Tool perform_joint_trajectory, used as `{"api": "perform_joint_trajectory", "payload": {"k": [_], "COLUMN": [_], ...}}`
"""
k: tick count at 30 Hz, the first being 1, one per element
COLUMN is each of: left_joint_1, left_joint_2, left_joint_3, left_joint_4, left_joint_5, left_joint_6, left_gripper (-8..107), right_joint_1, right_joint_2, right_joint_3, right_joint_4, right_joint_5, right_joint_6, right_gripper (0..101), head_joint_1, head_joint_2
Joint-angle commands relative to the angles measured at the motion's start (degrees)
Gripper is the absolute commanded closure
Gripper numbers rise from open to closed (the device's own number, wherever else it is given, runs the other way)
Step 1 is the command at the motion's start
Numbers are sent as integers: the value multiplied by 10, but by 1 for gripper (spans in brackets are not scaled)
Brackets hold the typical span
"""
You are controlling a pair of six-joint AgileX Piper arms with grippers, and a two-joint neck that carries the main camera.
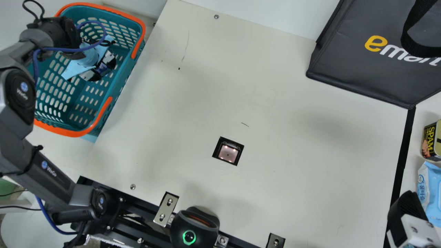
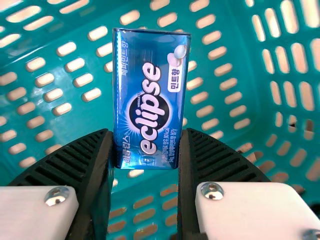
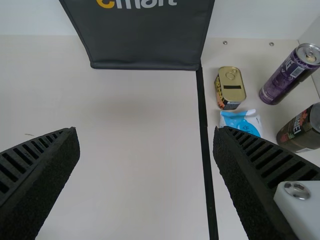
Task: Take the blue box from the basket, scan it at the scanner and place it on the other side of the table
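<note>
In the main view my left gripper (image 1: pixel 102 68) is inside the teal basket (image 1: pixel 77 132), above its floor. The blue box (image 2: pixel 150 95) is upright between the ribbed fingers of my left gripper (image 2: pixel 146 150) in the left wrist view, pressed at its lower part from both sides. The scanner window (image 1: pixel 228 153) is set into the middle of the table (image 1: pixel 293 155). My right gripper (image 1: pixel 406 210) is at the lower right in the main view. In the right wrist view, my right gripper (image 3: pixel 146 134) has its fingers wide apart over the table, holding nothing.
A dark bag (image 1: pixel 351 65) stands at the back right. Beyond the black strip (image 1: pixel 401 165) are a yellow can (image 3: pixel 231 87), a blue packet (image 1: pixel 429 189), a purple can (image 3: pixel 287 77) and a dark can (image 3: pixel 300 130). A black device (image 1: pixel 194 229) sits at the front edge.
</note>
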State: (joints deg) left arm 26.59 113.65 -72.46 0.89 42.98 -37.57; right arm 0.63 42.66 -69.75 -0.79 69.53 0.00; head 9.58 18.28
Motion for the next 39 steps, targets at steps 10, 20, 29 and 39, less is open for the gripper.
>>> {"api": "perform_joint_trajectory", "payload": {"k": [10,20,29,39], "left_joint_1": [6,-14,-81,-203], "left_joint_2": [-111,-189,-243,-295], "left_joint_3": [-2,-30,-45,-32], "left_joint_4": [-9,-30,-42,-37], "left_joint_5": [45,108,157,193], "left_joint_6": [24,56,66,43], "left_gripper": [107,107,107,107], "right_joint_1": [0,0,0,0], "right_joint_2": [0,0,0,0], "right_joint_3": [0,0,0,0], "right_joint_4": [0,0,0,0], "right_joint_5": [0,0,0,0], "right_joint_6": [0,0,0,0], "right_gripper": [6,6,6,6], "head_joint_1": [-17,-17,-17,-17], "head_joint_2": [1,1,1,1]}}
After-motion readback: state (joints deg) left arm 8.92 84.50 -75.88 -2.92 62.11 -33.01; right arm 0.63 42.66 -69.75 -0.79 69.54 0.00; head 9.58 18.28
